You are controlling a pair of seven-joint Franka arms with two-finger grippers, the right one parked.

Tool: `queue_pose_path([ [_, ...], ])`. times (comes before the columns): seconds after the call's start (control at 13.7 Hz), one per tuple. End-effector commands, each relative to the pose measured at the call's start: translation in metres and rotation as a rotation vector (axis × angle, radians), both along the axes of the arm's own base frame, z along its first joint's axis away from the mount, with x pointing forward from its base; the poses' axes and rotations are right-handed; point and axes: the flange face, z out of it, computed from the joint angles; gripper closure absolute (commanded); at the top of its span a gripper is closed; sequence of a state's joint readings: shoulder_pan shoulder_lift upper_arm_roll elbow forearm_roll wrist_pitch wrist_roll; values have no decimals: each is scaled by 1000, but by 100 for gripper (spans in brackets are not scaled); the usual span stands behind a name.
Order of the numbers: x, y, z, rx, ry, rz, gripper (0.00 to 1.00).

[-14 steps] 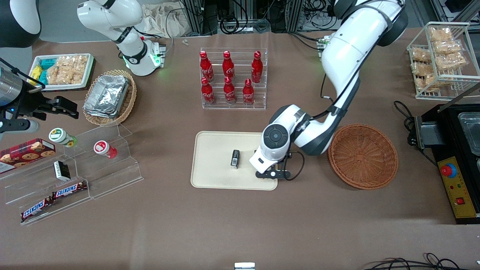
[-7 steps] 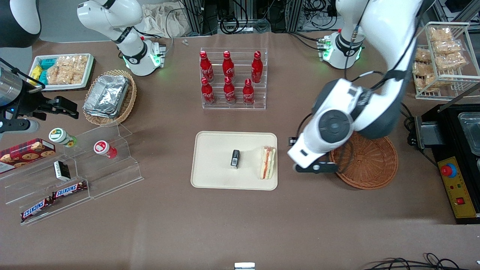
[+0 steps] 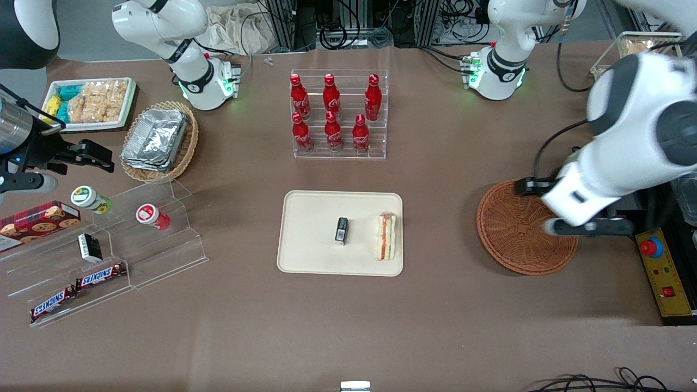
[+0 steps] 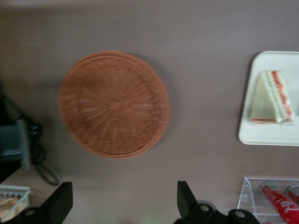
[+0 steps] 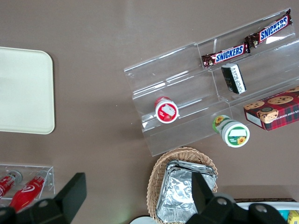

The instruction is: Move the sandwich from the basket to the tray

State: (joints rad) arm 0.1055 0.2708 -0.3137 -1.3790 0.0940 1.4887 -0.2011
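The sandwich lies flat on the cream tray, at the tray's end toward the working arm, its red and green filling showing. It also shows in the left wrist view on the tray. The reddish-brown basket is empty, also in the left wrist view. My left gripper hangs high above the basket's rim toward the working arm's end of the table. It is open and empty, well apart from the sandwich.
A small black packet lies on the tray beside the sandwich. A clear rack of red bottles stands farther from the camera than the tray. A yellow control box with a red button and a black appliance sit next to the basket.
A second ago the gripper was low over the tray where the sandwich now lies. It has left the sandwich there, risen, and swung across the basket toward the working arm's end.
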Motion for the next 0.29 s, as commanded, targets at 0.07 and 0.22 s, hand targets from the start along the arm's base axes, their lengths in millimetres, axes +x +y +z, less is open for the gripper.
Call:
queue_pose_path([
  [0.07, -2, 54, 9, -3, 11, 45, 0],
  [0.22, -2, 68, 9, -13, 17, 11, 0],
])
